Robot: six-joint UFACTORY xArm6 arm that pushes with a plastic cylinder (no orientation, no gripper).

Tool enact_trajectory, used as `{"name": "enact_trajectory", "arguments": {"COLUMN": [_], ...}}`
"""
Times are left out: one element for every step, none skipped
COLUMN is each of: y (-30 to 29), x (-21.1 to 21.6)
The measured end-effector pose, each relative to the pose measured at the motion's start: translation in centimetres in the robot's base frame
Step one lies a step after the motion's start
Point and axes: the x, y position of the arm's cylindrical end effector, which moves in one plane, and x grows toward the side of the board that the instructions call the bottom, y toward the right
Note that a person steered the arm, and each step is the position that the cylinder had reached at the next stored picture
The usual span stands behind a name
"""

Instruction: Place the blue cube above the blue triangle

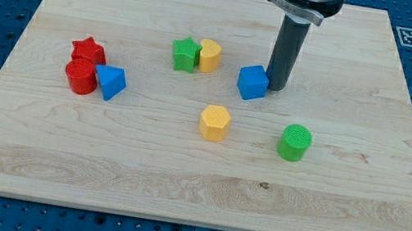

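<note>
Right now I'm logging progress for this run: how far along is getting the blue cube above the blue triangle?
Early stage. Done: my tip has reached the blue cube and sits against its right side, placed to push it toward the view's left. In hand: that push. Left: nearly the whole trip, since the blue triangle lies far to the view's left beside the red blocks, and the green star and yellow block stand near the route.

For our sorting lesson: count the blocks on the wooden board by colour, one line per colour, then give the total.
Red: 2, a red star and a red cylinder
Blue: 2, a blue cube and a blue triangle
Green: 2, a green star and a green cylinder
Yellow: 2, a yellow hexagon and a yellow block
Total: 8
</note>
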Motion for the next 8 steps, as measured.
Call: {"name": "enact_trajectory", "arguments": {"y": [-0.7, -1.0, -1.0, -1.0, -1.6, -2.1, -3.0, -4.0], "x": [0.7, 0.8, 0.9, 0.9, 2.0, 2.9, 4.1, 5.4]}}
